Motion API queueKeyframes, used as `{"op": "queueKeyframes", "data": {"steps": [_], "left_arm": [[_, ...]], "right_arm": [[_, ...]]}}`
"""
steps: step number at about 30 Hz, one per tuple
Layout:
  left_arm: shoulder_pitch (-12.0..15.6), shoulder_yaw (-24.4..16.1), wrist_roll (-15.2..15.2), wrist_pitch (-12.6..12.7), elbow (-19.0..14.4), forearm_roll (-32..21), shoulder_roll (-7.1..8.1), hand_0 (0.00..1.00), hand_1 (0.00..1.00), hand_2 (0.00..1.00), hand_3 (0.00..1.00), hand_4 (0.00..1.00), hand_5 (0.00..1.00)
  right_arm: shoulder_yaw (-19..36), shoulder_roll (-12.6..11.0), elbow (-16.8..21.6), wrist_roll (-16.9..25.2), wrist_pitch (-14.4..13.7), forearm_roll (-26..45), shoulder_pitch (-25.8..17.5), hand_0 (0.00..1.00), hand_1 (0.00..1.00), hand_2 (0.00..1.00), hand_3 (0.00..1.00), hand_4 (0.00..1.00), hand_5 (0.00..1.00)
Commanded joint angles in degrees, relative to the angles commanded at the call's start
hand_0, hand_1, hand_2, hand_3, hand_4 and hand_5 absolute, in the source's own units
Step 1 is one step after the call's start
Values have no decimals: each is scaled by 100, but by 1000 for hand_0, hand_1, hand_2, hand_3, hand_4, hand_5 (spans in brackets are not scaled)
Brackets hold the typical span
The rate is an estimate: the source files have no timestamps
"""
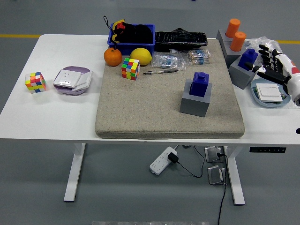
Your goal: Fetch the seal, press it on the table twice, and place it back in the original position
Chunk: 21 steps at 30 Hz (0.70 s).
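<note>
Robot test lab.
White tabletop on a grey floor with a yellow line, power strip underneath.

right hand entered from right edge of frame, well above far-right side of table. only hand and white wrist section showed; rest of arm lay beyond frame. fingers were spread and loosely extended, black-tipped, pointing toward left and far side. thumb reached left, apart from other fingers. palm held nothing. hand sat well apart from table's centre. left arm and hand did not show.
</note>
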Motion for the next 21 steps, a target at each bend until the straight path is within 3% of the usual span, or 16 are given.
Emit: {"op": "queueKeyframes", "data": {"steps": [2, 7, 8, 21], "left_arm": [[-4, -1, 2, 1, 3, -2, -5, 827, 795, 762, 814, 747, 314], [0, -27, 1, 0, -2, 8, -24, 827, 795, 762, 814, 747, 314], [1, -29, 1, 0, -1, 8, -26, 827, 798, 763, 815, 747, 314], [14, -103, 3, 11, 10, 35, -55, 827, 797, 762, 814, 747, 314]], "right_arm": [[134, -13, 19, 4, -31, -16, -96, 939, 916, 908, 904, 998, 624], [572, 20, 2, 71, -131, -85, -376, 939, 916, 908, 904, 998, 624], [622, 30, -2, 94, -151, -74, -409, 910, 862, 841, 835, 998, 598], [1431, 268, 192, 200, -284, -139, -834, 891, 813, 803, 782, 998, 603]]}}
